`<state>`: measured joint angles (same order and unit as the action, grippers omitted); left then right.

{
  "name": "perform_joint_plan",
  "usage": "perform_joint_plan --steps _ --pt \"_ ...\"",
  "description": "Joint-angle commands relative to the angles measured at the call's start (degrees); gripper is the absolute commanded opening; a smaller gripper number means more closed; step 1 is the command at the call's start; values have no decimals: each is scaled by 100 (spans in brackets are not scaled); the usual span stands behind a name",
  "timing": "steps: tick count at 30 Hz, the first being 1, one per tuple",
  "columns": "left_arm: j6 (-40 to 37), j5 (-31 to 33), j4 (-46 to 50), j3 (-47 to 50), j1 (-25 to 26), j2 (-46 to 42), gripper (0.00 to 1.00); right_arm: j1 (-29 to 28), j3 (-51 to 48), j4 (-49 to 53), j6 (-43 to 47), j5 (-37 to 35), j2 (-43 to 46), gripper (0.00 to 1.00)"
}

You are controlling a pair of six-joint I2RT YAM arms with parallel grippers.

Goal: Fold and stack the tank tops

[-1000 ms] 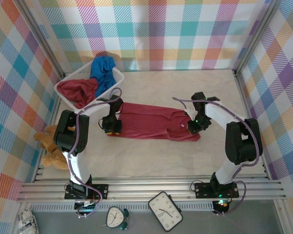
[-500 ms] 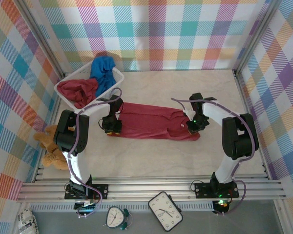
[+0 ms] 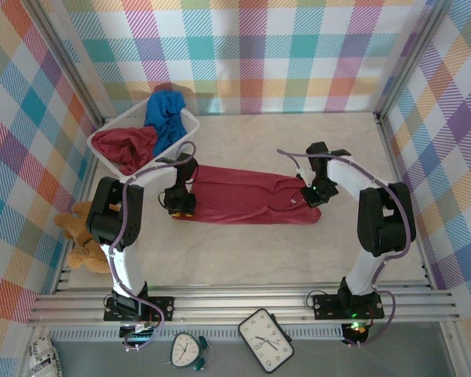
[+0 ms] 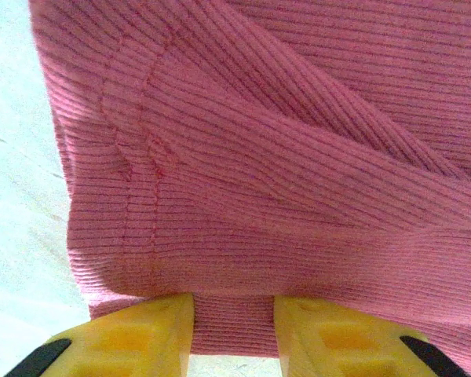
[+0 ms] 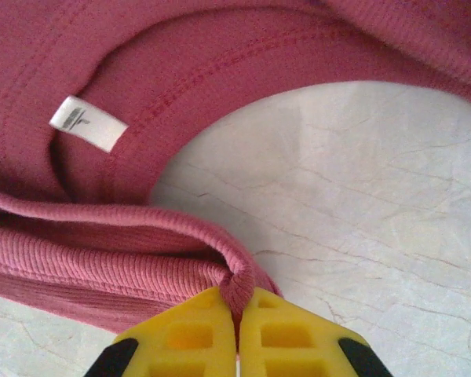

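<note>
One dark red tank top [image 3: 247,203] lies spread on the counter [image 3: 298,259]. An edge by its neckline sits pinched tight in the right pincer [image 5: 237,314]; the left pincer [image 4: 234,322], part open, straddles the hem. The second red top [image 3: 124,147] and the blue top [image 3: 165,114] lie in the basket [image 3: 193,124].

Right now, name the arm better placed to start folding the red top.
Right. The right hand is shut on the neckline edge of the red top, ready to lift. The left hand straddles the hem, fingers apart.

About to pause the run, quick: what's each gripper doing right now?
Left gripper: part open, astride the dark red tank top, at its hem.
Right gripper: closed, pinching a fold of the same top.
</note>
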<state>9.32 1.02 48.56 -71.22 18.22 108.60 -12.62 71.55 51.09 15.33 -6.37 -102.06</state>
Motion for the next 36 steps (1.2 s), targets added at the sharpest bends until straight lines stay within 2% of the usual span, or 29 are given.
perform_joint_plan --steps 1,6,10,12,14,17,20,23,27,31,36 --pt "-89 160 66 21 -104 241 33 76 191 183 -102 -55 -300 8" --pt "-88 94 75 22 -104 189 33 95 289 55 -83 -191 -648 10" --pt "-64 -123 56 34 -99 77 34 93 305 -61 -143 -311 -633 17" --pt "-45 -251 73 9 -99 -18 34 97 272 -66 -149 -362 -487 25" --pt "-19 -375 124 -59 -99 -150 36 86 253 56 -152 -481 -271 34" --pt "24 -576 188 -189 -99 -347 38 92 49 89 -278 -455 267 39" --pt "52 -750 232 -417 -99 -427 40 81 -305 -67 -750 231 904 40" --pt "20 -845 290 -816 -99 -297 42 -23 -860 -540 -1591 1107 1457 42" --pt "-111 -552 392 -1665 -104 217 43 -253 -1700 -1591 -2863 1975 1966 44" --pt "-210 -161 356 -2438 -99 917 43 -535 -2327 -2719 -4029 2203 2049 47" --pt "-314 173 302 -3230 -108 1627 41 -694 -2356 -3245 -4394 1979 1587 47"
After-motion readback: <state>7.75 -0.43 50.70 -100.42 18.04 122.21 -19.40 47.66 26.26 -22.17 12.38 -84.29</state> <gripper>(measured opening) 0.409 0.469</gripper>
